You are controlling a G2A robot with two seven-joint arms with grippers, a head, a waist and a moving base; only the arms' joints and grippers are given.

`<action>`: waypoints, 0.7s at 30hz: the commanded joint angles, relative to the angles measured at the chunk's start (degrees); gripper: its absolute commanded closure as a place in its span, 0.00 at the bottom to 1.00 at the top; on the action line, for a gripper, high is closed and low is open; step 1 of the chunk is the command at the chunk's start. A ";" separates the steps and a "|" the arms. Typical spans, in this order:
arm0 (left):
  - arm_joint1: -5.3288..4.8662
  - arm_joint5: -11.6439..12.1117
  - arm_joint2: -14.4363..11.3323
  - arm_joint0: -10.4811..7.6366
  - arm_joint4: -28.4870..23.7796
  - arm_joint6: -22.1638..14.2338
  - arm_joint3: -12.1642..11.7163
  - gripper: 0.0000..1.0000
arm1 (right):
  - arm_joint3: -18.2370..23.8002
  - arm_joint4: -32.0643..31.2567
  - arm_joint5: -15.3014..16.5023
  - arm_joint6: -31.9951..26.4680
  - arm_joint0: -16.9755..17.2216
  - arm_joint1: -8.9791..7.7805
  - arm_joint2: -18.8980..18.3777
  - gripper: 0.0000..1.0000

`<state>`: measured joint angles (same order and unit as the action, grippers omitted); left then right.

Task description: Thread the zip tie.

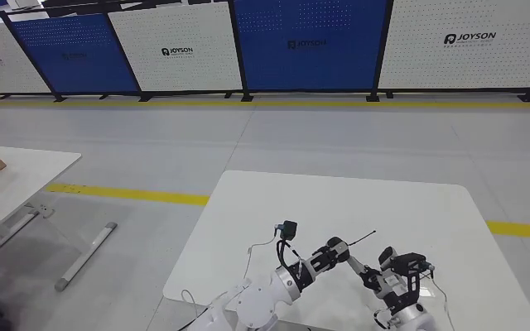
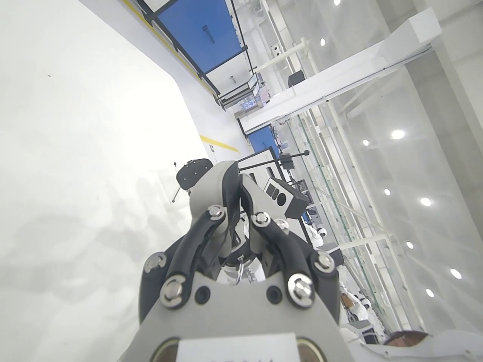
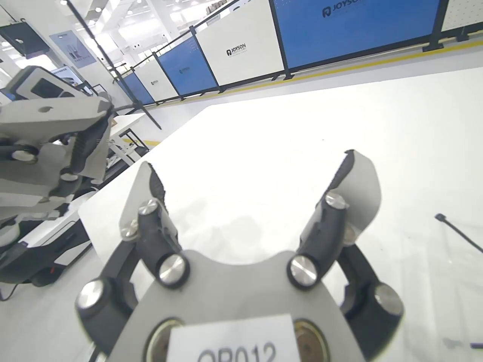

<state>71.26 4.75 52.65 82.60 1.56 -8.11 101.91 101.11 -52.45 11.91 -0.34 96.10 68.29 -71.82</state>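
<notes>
1. The zip tie (image 3: 150, 116) is held up off the counter (image 1: 331, 199). It is pinched crosswise at the very tip of the left jaws, whose fingers (image 2: 213, 190) are pressed together on it
2. Its long axis runs at a slant through that pinch, with strap sticking out on both sides. In the top view the free length points from the left jaws toward the right arm and away from the robot
3. The right jaws stand wide apart with nothing between them, fingertips (image 3: 356, 169) over bare counter. They are near the left jaws but do not touch the tie
4. From the right jaws, the held tie lies off to the side toward the left arm and higher up, so it is outside their gap, not in it
5. The left arm already has the tie, so the right arm is probably the one to act next. It would need to rise and swing toward the left arm, turned so its gap crosses the strap and does not run along it
6. I cannot tell which end of the held tie carries the head, so I cannot say which end has to be fed through
7. A second zip tie (image 3: 456, 232) lies flat on the counter on the other side of the right jaws, apart from them and untouched
</notes>
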 commanded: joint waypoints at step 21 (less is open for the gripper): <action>0.62 -1.84 -2.24 -1.24 1.78 1.14 -1.94 1.00 | -0.14 -1.46 3.85 0.23 -0.06 -0.03 0.21 0.65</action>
<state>71.85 2.98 50.46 81.40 3.31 -7.00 100.04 100.92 -53.89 15.52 -0.12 95.98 68.27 -71.58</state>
